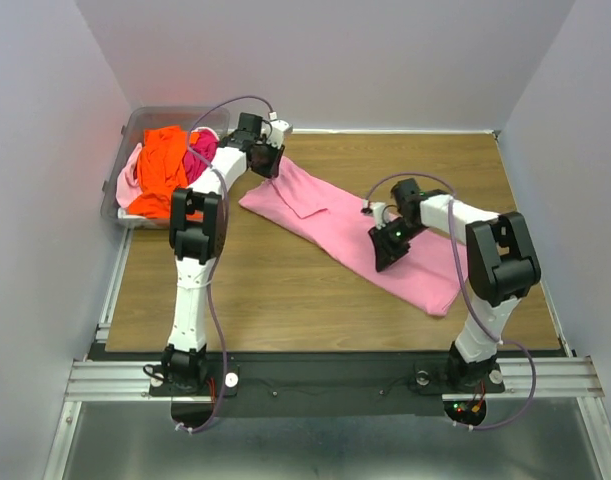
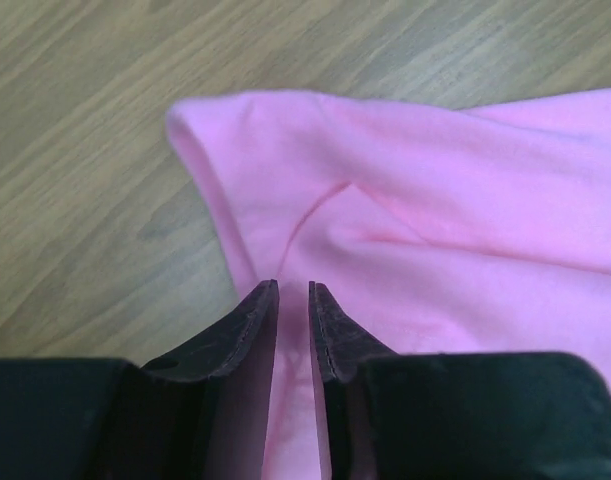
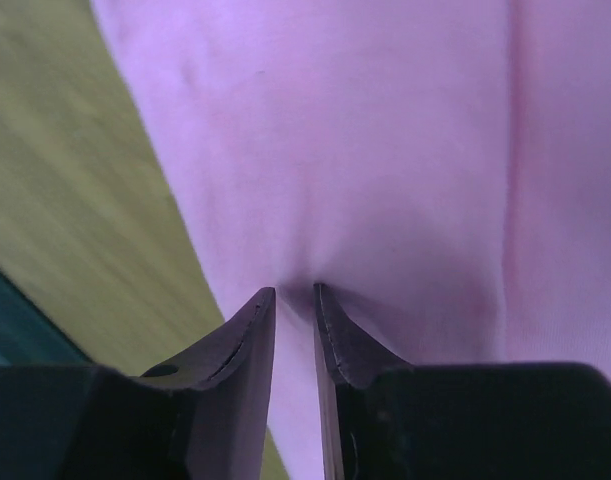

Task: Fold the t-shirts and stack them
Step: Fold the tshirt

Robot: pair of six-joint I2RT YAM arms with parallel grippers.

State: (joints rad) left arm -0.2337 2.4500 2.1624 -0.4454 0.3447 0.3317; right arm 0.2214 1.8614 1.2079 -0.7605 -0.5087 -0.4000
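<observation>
**Item: left gripper** point(image 1: 268, 160). Mine, at the far left end of the light pink t-shirt point(image 1: 335, 225). My jaws stand almost closed, with only a narrow slit between them. In my left wrist view pink cloth fills that slit, and its creases run in toward my fingertips point(image 2: 260, 300). I have my fingertips over the shirt next to a curved crease, close to a rounded, folded-over corner.

**Item: right gripper** point(image 1: 388, 250). Mine, lower down on the same shirt, toward its near right end. My jaws are nearly closed here too, with the fabric just under the tips. The shirt's edge and the wood lie just to the left of my fingers point(image 3: 247, 330).

**Item: light pink t-shirt.** It lies in a long strip on the wooden table point(image 1: 285, 290), slanting from far left to near right. It lies mostly flat, and my grippers are over it at two places well apart.

**Item: clear plastic bin** point(image 1: 145, 115). It sits at the table's far left corner, beside my left arm.

**Contents of the bin:**
- an orange t-shirt point(image 1: 160, 170) heaped on top
- a hot pink t-shirt point(image 1: 200, 150) to its right
- a pale pink t-shirt point(image 1: 130, 175) spilling over the left rim

I cannot tell whether anything lies beneath them.
</observation>
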